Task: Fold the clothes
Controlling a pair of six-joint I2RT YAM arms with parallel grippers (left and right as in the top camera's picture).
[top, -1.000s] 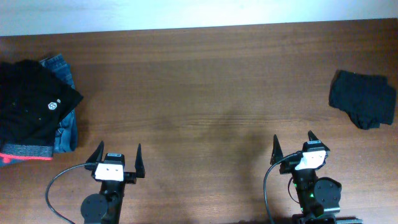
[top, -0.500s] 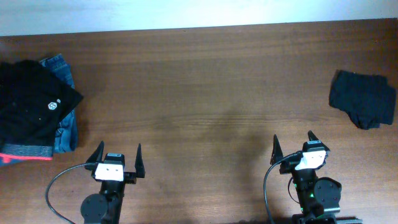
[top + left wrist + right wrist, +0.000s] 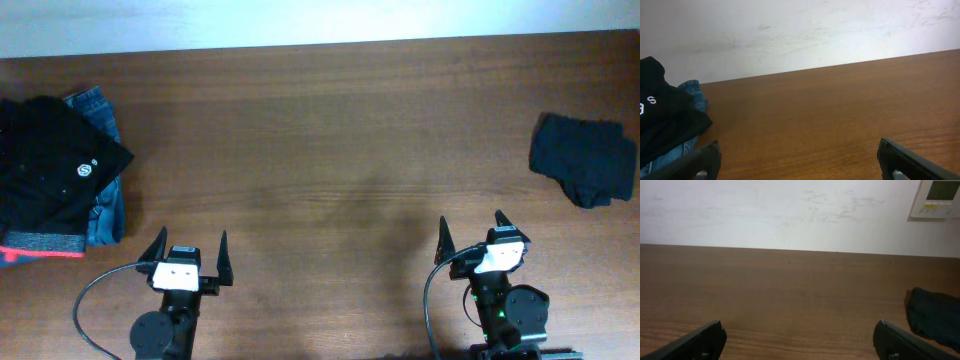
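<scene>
No apparent shift; T-shirt (image 3: 585, 158) far right

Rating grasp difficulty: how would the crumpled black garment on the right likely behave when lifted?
The crumpled black garment lies in soft, uneven folds, so it is probably floppy and would drape and unfurl. It looks thin, so likely light; pushing would probably bunch it.

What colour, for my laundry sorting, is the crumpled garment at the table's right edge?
The crumpled garment is black; overhead view.

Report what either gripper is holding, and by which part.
Nothing is held. The left gripper and right gripper both stand open and empty, well apart from the crumpled black shirt.
</scene>
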